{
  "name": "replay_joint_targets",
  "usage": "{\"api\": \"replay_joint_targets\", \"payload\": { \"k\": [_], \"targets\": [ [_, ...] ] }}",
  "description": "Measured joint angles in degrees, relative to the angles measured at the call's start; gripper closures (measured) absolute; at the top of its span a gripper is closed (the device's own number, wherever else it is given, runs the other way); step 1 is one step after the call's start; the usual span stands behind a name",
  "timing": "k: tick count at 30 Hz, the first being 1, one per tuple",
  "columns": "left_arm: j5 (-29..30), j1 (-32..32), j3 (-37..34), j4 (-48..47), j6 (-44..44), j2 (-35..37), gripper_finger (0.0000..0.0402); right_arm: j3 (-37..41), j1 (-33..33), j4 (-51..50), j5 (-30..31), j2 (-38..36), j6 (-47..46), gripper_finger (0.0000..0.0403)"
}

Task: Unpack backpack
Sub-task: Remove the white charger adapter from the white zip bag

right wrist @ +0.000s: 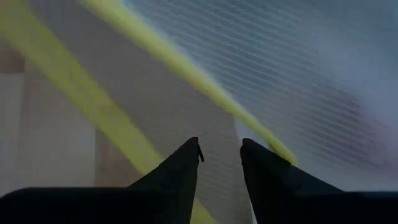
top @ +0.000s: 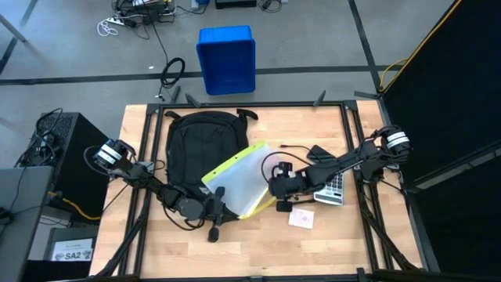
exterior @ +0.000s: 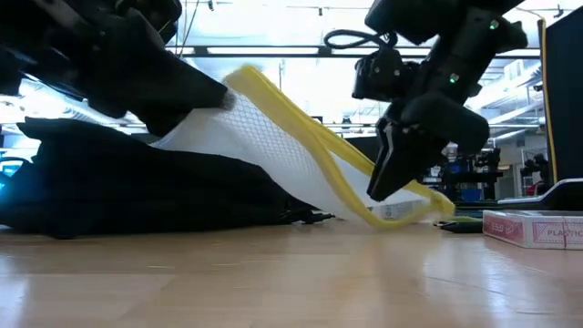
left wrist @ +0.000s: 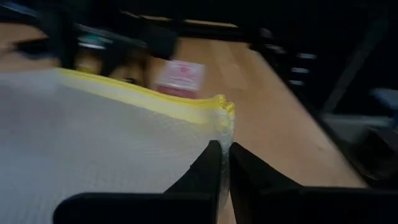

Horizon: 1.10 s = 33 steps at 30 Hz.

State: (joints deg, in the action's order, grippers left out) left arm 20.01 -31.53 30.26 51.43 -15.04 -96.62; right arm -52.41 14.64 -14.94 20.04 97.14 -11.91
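Yellow-edged mesh pouch (top: pixel 239 178) pinched by left gripper (left wrist: pixel 224 163)

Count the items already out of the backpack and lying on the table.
4, maybe more hidden: a mesh pouch with yellow edging lying partly on the backpack, a calculator under the right arm, a black device just beyond it, and a small pink box near the front edge.

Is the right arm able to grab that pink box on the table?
Probably yes. The pink box lies in the open on the table, just beside the right gripper, with nothing on top. But its jaws are at the yellow-edged mesh pouch now, slightly apart.
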Motion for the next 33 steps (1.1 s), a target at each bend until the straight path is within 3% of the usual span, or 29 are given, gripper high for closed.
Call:
{"api": "replay_joint_targets", "payload": {
  "k": [6,14,24,28,33],
  "targets": [
    [-2.4,-1.0,2.2,-0.4,2.6,0.0,0.0402,0.0,1.8,-0.4,8.0,0.0,-2.1,0.0291],
    [-3.0,-1.1,5.0,-0.3,7.3,0.0,0.0397,0.0,4.0,-2.6,8.6,0.0,-5.6,0.0277],
    [-5.9,-1.5,8.0,-0.6,10.3,0.0,0.0322,0.0,5.0,-8.6,8.7,0.0,-9.4,0.0256],
    [-2.5,-1.5,8.6,-0.5,13.6,0.0,0.0293,0.1,5.3,-9.2,8.7,0.0,-10.6,0.025],
    [10.9,0.6,8.6,-1.6,16.6,0.0,0.0285,0.1,6.1,-7.9,8.6,0.0,-11.3,0.0247]
  ]
}}
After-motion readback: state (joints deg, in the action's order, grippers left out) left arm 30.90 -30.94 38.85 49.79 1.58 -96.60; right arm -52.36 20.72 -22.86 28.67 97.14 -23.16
